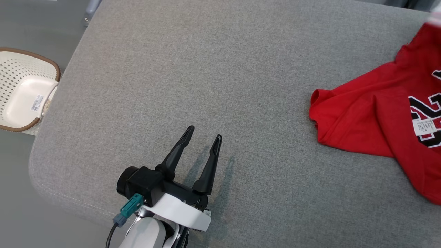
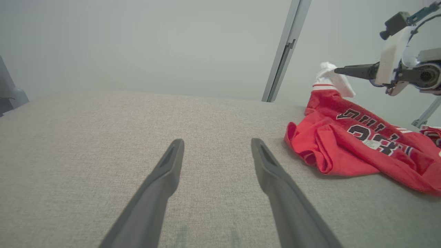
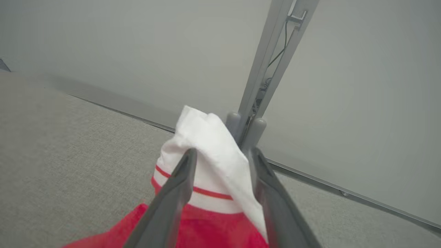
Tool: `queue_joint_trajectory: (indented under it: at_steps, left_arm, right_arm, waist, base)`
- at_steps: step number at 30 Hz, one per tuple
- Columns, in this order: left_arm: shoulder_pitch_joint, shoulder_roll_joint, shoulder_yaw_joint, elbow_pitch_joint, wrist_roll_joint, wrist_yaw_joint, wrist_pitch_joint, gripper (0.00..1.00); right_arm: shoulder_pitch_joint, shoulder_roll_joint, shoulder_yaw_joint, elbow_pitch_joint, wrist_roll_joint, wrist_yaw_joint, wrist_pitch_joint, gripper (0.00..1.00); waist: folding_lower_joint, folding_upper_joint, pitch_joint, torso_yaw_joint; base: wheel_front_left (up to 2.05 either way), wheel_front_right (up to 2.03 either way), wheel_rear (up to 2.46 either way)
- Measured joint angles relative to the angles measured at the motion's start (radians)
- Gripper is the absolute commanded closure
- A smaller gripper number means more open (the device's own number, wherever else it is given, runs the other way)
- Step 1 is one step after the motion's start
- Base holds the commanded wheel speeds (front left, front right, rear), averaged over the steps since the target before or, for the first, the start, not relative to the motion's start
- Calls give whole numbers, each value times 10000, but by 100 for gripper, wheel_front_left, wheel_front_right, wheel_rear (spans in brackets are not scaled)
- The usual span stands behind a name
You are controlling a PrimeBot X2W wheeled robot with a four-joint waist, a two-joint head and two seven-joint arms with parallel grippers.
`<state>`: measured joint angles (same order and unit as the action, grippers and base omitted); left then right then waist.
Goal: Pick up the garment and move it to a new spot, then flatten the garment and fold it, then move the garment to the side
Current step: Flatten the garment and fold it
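The garment (image 1: 379, 113) is a red jersey with black and white lettering, lying crumpled at the right edge of the grey padded surface (image 1: 206, 69). In the left wrist view the garment (image 2: 361, 151) lies to the right, its white cuff raised. My right gripper (image 3: 223, 151) has its jaws apart, with the white red-striped cuff (image 3: 213, 155) bunched upright between the fingers. That right gripper (image 2: 337, 71) hovers above the far end of the jersey. My left gripper (image 1: 204, 133) is open and empty over bare fabric, well to the left of the jersey; its fingertips (image 2: 217, 141) point across the surface.
A white perforated basket (image 1: 24, 89) with a brown rim stands on the floor beyond the surface's left edge. A grey metal post (image 2: 286, 51) rises behind the far edge; it stands close behind the cuff as a post (image 3: 272, 51) in the right wrist view.
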<state>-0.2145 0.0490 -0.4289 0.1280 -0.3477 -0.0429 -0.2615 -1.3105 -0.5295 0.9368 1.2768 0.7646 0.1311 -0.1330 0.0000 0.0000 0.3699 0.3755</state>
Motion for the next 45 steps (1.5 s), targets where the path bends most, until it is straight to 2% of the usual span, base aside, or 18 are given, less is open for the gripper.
queue_joint_trajectory:
  at_steps: [5, 9, 13, 18, 23, 25, 26, 27, 30, 31, 35, 40, 45]
  left_arm:
    - [36, -2, 196, 36, 71, 35, 0, 0]
    - [62, -2, 529, 31, 274, 2, 0, 0]
    - [62, -4, 922, -111, 384, -12, 0, 0]
    - [63, -6, 1358, -334, 359, -59, -2, 0]
    - [61, -6, 1701, -447, 384, -90, 0, 0]
    - [72, -8, 1824, -458, 385, -88, 0, 0]
    - [156, -6, 1958, -462, 387, -88, 0, 0]
    - [235, -6, 2019, -460, 387, -88, 0, 0]
    - [407, -8, 2203, -449, 399, -86, -2, 0]
    - [407, -8, 2203, -449, 399, -86, -2, 0]
    - [757, -6, 2401, -391, 420, -100, -2, 0]
    - [1127, -6, 2401, -155, 533, -186, 0, 0]
    - [1248, -2, 2311, -61, 566, -268, -2, 0]
  right_arm:
    - [702, 192, -73, 86, 100, -2, -25, 0]
    - [1079, 527, 12, 44, 105, -2, -479, 0]
    - [1383, 802, -119, -437, 407, -2, -965, 0]
    - [2026, 815, -539, -1315, 786, -2, -1244, 0]
    - [3065, 412, -1994, -3001, 571, -2, -1287, 0]
    - [3856, 341, -2826, -3668, 255, -2, -1287, 0]
    - [4637, 364, -3714, -4337, -182, -2, -1287, 0]
    - [5062, 412, -4126, -4673, -437, -2, -1289, 0]
    - [6429, 857, -5250, -5601, -1124, -2, -1287, 0]
    - [6429, 857, -5250, -5601, -1124, -2, -1287, 0]
    - [7987, 1597, -6450, -6732, -1843, -2, -1289, 0]
    - [9385, 2224, -7281, -7390, -2594, -2, -1287, 0]
    - [9878, 2587, -7682, -7563, -2930, -2, -1287, 0]
  waist:
    - [0, 0, -191, -103]
    - [0, 0, -464, -408]
    - [0, 0, -800, -861]
    - [0, 0, -1300, -1517]
    - [0, 0, -1786, -2203]
    - [0, 0, -1985, -2443]
    - [0, 0, -2168, -2668]
    - [0, 0, -2257, -2775]
    - [0, 0, -2503, -3051]
    - [0, 0, -2503, -3051]
    - [0, 0, -2809, -3319]
    - [0, 0, -3072, -3458]
    - [0, 0, -3131, -3329]
  base:
    - [0, 0, 0]
    - [0, 0, 0]
    - [0, 0, 0]
    - [0, 0, 0]
    - [0, 0, 0]
    - [0, 0, 0]
    - [0, 0, 0]
    - [0, 0, 0]
    - [0, 0, 0]
    - [0, 0, 0]
    - [0, 0, 0]
    - [0, 0, 0]
    - [0, 0, 0]
